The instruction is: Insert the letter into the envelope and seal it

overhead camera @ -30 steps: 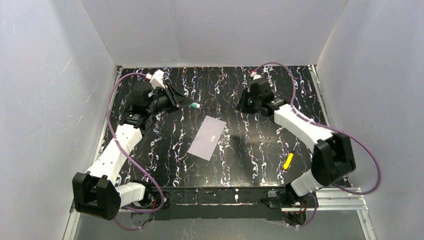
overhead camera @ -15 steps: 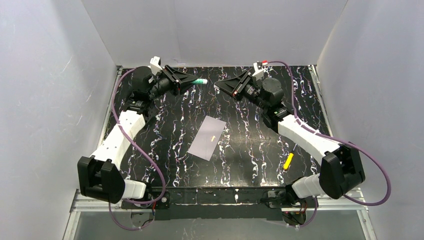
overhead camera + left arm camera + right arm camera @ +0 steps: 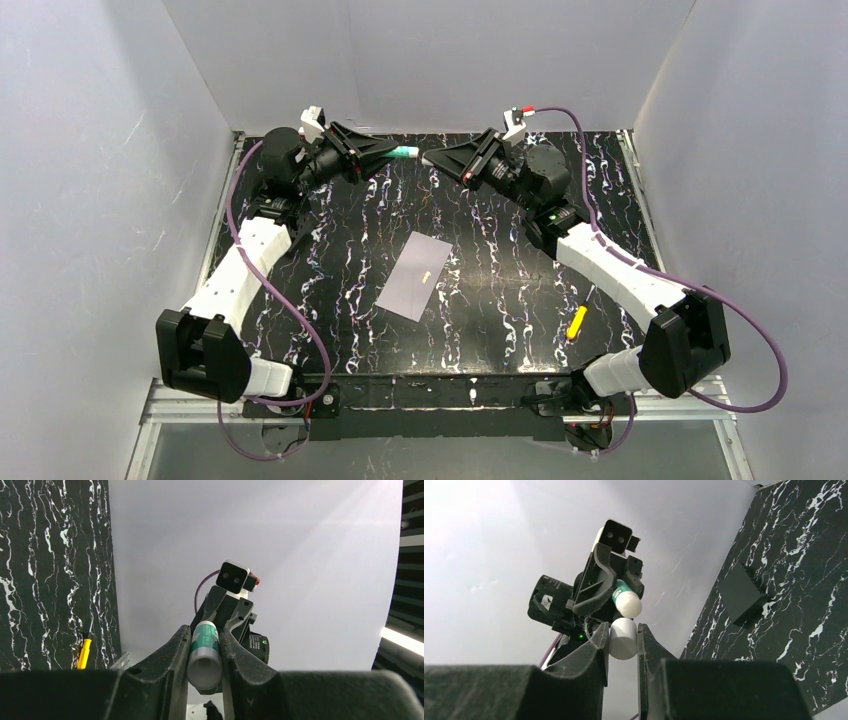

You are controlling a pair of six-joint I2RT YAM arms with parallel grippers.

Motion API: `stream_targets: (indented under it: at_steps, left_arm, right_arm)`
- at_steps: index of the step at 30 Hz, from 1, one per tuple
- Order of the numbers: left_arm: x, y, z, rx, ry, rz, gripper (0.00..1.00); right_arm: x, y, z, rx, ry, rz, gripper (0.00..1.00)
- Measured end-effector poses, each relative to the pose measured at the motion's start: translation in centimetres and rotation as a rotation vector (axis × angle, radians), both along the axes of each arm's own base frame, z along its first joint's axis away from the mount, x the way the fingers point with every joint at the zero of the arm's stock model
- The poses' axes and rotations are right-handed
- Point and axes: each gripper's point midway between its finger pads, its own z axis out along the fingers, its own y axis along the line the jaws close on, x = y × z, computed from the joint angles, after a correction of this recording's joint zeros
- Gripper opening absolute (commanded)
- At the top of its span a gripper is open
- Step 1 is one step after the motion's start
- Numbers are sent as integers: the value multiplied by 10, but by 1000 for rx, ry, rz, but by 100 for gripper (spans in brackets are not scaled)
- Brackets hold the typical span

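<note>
The pale lavender envelope (image 3: 417,276) lies flat at the middle of the black marbled table (image 3: 500,290). The letter is out of view. Both arms are raised at the back, tips facing each other. My left gripper (image 3: 388,153) (image 3: 205,632) is shut on a green-and-white glue stick (image 3: 402,153) (image 3: 205,655) (image 3: 628,602). My right gripper (image 3: 432,160) (image 3: 623,630) is shut on a small white cap (image 3: 623,639), held right at the stick's white end.
A yellow pen-like thing (image 3: 577,322) (image 3: 83,652) lies on the table at the right front. A flat black piece (image 3: 741,592) lies on the table near the left wall. White walls enclose the table on three sides.
Both arms rose and swung toward each other at the back of the table. The glue stick's end and my right gripper have met; the white cap now sits in the right jaws.
</note>
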Motion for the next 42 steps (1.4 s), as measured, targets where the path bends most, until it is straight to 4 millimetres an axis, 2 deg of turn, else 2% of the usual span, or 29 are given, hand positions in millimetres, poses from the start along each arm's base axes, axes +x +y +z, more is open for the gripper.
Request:
stream_targets:
  at_steps: [8, 20, 28, 42]
  left_arm:
    - [-3, -2, 6, -26, 0, -20, 0]
    - [-9, -6, 24, -110, 11, -66, 0]
    - [-8, -8, 26, -139, 22, -74, 0]
    - [-10, -9, 33, -155, -1, -82, 0]
  right_arm:
    - [2, 0, -4, -18, -1, -13, 5]
    - [1, 1, 21, 100, -26, 1, 6]
    - [0, 0, 30, 137, -34, 9, 6]
    - [4, 1, 24, 116, -36, -12, 6]
